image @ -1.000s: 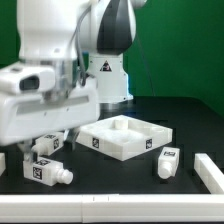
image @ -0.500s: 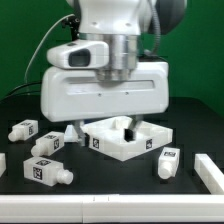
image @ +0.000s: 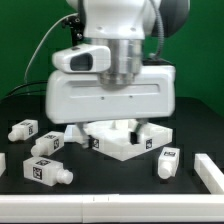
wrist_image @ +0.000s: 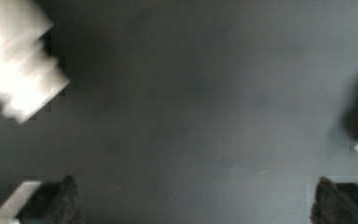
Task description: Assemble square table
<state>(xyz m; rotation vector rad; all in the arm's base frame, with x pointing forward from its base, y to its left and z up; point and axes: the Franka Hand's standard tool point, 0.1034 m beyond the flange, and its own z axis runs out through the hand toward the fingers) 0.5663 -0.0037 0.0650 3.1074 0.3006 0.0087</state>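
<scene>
The white square tabletop (image: pixel 121 146) lies at the middle of the black table, rim up, with tags on its front wall. Three chunky white legs lie to the exterior view's left: one far (image: pixel 21 129), one in the middle (image: pixel 47 145) and one near (image: pixel 46 171). Another leg (image: pixel 167 161) lies right of the tabletop. The arm's big white hand (image: pixel 110 95) hangs above the tabletop's back half and hides it. In the wrist view my gripper (wrist_image: pixel 199 203) is open, with only blurred dark table between the fingertips (wrist_image: pixel 48 200). A blurred white part (wrist_image: pixel 19 72) shows at one edge.
A plain white border bar (image: pixel 110 206) runs along the front and another (image: pixel 208 170) sits at the exterior view's right. The robot base stands behind the tabletop, hidden by the hand. A green backdrop closes the back.
The hand has swung from the exterior view's left side to over the tabletop. The legs and the tabletop have not moved.
</scene>
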